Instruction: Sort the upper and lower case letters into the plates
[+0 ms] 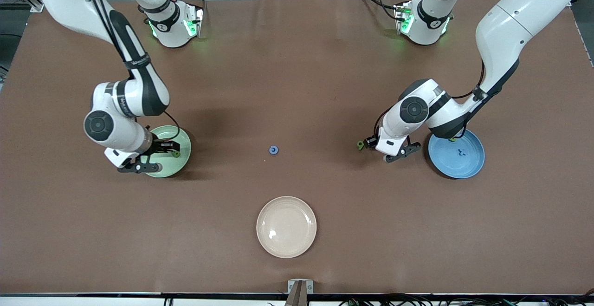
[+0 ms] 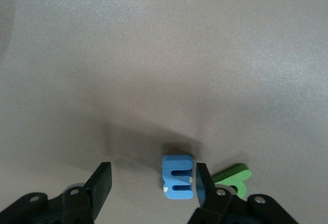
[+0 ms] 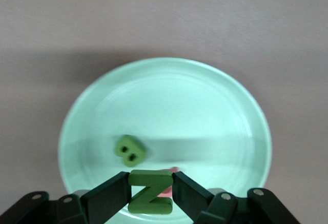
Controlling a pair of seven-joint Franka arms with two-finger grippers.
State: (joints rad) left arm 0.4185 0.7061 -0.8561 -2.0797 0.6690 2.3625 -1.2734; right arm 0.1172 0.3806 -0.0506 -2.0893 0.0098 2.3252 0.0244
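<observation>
Two glossy white arms, black joint bands, green-lit bases, black cables.

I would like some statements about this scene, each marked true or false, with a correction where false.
1. The right tool holds a green Z over the pale green plate. True.
2. A green B lies in the pale green plate. True.
3. The left tool is over the sky blue plate. False: it is over bare table beside that plate, with a blue m between its fingers.
4. The cream-beige plate holds two letters. False: no letter shows in it.
5. A small blue letter lies alone on the table near the middle. True.
</observation>
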